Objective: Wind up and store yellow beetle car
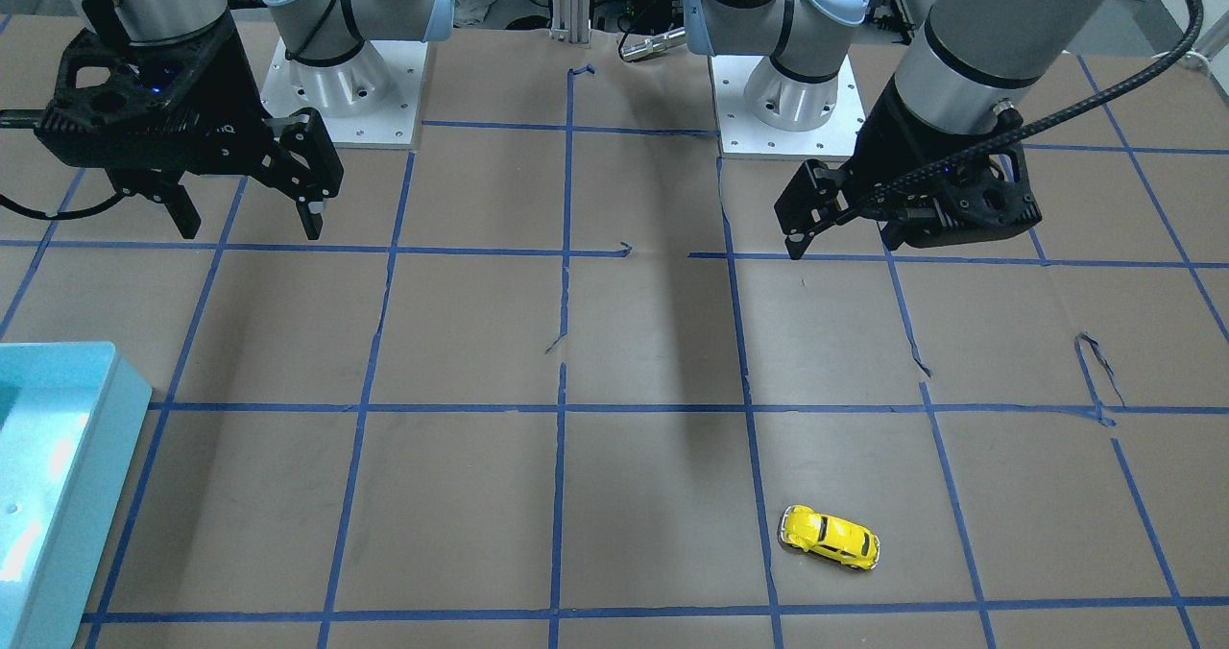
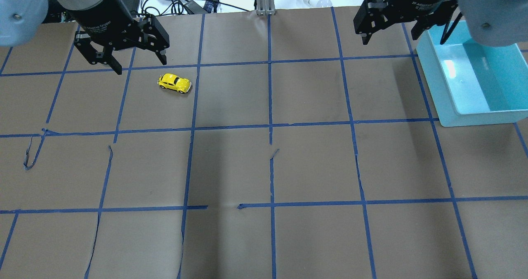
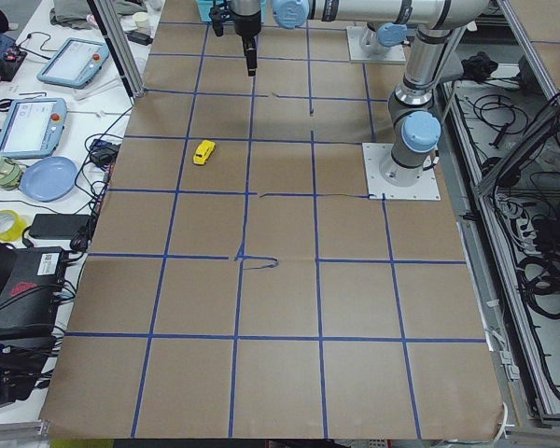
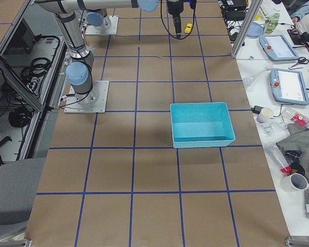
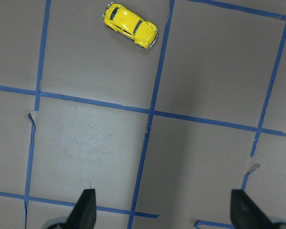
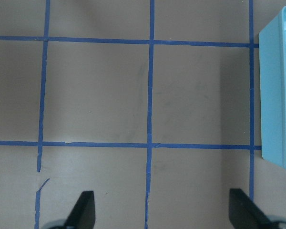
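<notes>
The yellow beetle car [image 2: 174,83] stands on its wheels on the brown paper table on my left side, near the far edge. It also shows in the front view [image 1: 831,537] and at the top of the left wrist view [image 5: 131,25]. My left gripper [image 2: 140,65] hovers above the table, just to the left of and beyond the car in the overhead view, open and empty. The left wrist view shows its fingers spread wide [image 5: 165,210]. My right gripper [image 2: 390,37] hovers high beside the teal bin, open and empty [image 6: 163,210].
A teal bin [image 2: 482,119] stands at the far right of the table, at the right edge of the right wrist view [image 6: 274,95]. Blue tape lines grid the brown paper. Cables, tablets and clutter lie on a side bench beyond the far edge.
</notes>
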